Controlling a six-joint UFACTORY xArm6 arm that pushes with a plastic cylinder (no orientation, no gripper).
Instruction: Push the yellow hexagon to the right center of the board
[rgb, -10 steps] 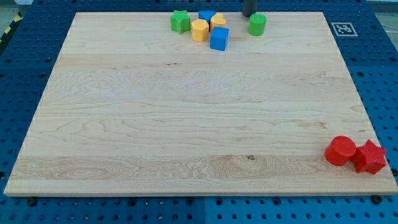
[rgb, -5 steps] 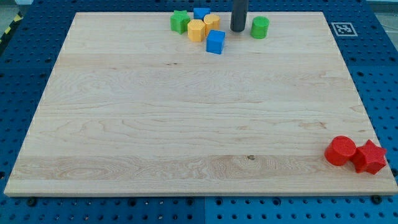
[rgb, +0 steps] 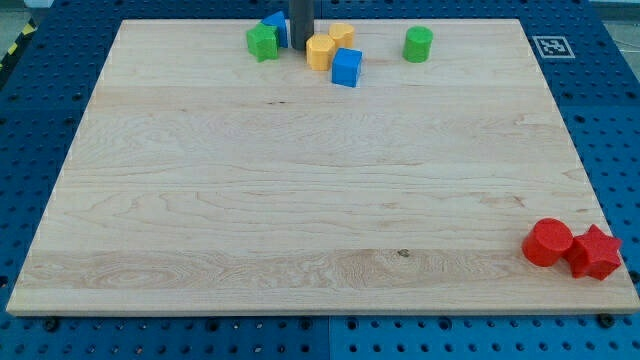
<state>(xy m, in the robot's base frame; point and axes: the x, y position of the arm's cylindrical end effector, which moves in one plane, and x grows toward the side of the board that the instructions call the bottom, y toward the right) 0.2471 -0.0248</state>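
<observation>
Arm ends in a plain dark rod, no pincer on it, so there's no apart/together state to report. My tip (rgb: 301, 47) is down on the board (rgb: 300, 200) near the 12 o'clock edge, a bit toward 11.

Yellow hexagon (rgb: 320, 51) sits just beside the tip at its 3 o'clock; can't tell if they touch. So it's up at the top of the board, well apart from the right-center area.

Second yellow block (rgb: 342, 35), shape unclear, is at roughly 1 o'clock of the hexagon, touching or nearly. Blue cube (rgb: 347, 67) is at 4 o'clock of the hexagon, right against it.

On the other side of the tip: a blue block (rgb: 275, 28), partly hidden behind the green block, at the tip's 10 o'clock. Green star-ish block (rgb: 263, 42) is just beside that blue one, at the tip's 9 o'clock.

Green cylinder (rgb: 418, 44) stands alone at 3 o'clock of the cluster, clearly apart from it.

Red cylinder (rgb: 548, 243) and red star (rgb: 596, 252) are touching each other at the board's 4 o'clock corner, star on the outside near the edge.
</observation>
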